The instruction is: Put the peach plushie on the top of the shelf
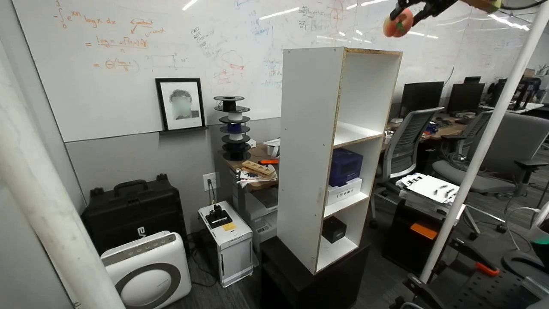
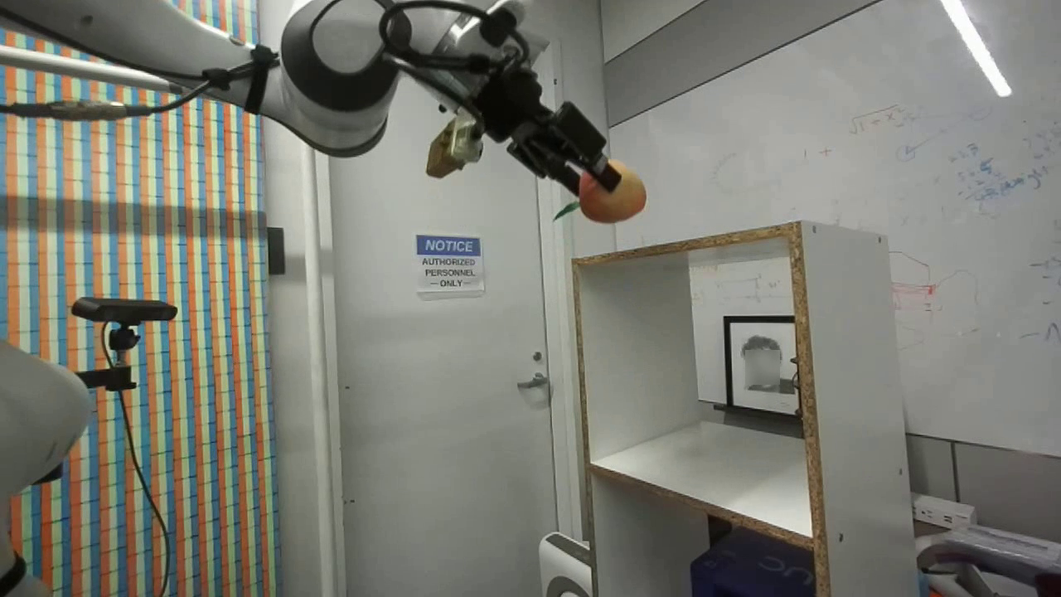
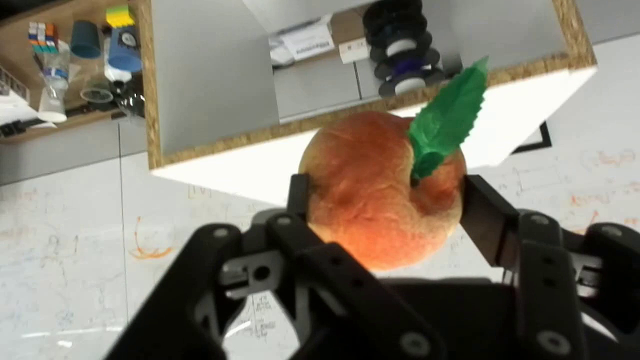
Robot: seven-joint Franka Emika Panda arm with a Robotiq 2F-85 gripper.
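1. Gently now, carry the peach (image 2: 625,201) forward, past the front edge (image 3: 220,146) of the shelf (image 1: 311,141), before any lowering
2. Clamped from both sides in the gripper (image 3: 385,197), and hanging in mid-air: higher than the top (image 3: 237,171), touching none of it, and by both exterior views probably short of the front edge
3. Hold that squeeze firm but no harder, likely dealing with a soft, springy toy
4. Aim well inward of the front edge, against a roll-off; mind the green leaf (image 3: 451,110), sticking out and apt to snag
5. Lower slowly to full contact, spread the fingers (image 3: 299,195) just enough, then back straight out
6. Cannot tell the true gap down to the top: seen only at an angle in both exterior views, and partly covered by the peach in the wrist view
7. Also unseen, underside of the peach; cut off in an exterior view, part of the arm (image 2: 340,50) and the lower shelf, blue box (image 2: 746,565) included
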